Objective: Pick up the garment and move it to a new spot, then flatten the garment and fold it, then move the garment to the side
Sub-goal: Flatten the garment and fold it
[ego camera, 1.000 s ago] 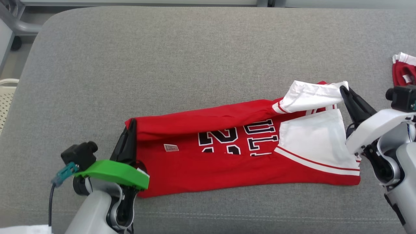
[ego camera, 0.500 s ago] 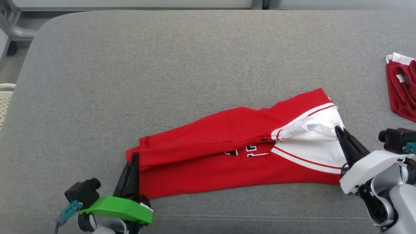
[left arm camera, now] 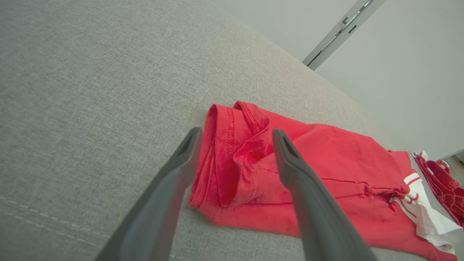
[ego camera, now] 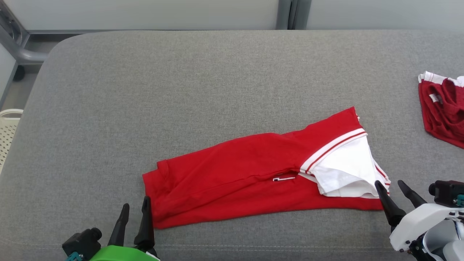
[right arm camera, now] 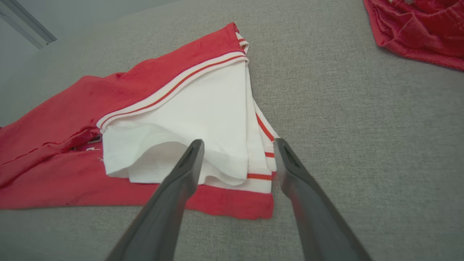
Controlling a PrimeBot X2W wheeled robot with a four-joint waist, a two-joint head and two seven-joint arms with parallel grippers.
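My left claw (ego camera: 135,203) and right claw (ego camera: 389,183) both gape empty above the front edge of the cushion (ego camera: 181,90); the garment (ego camera: 235,174) lies folded lengthwise on the cushion's front half; folding is in hand, I judge; next, pinch one end and carry it across.

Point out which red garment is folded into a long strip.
The red jersey with the white sleeve, lying between the left hand and right hand. The other red garment, at the right edge, is bunched up.
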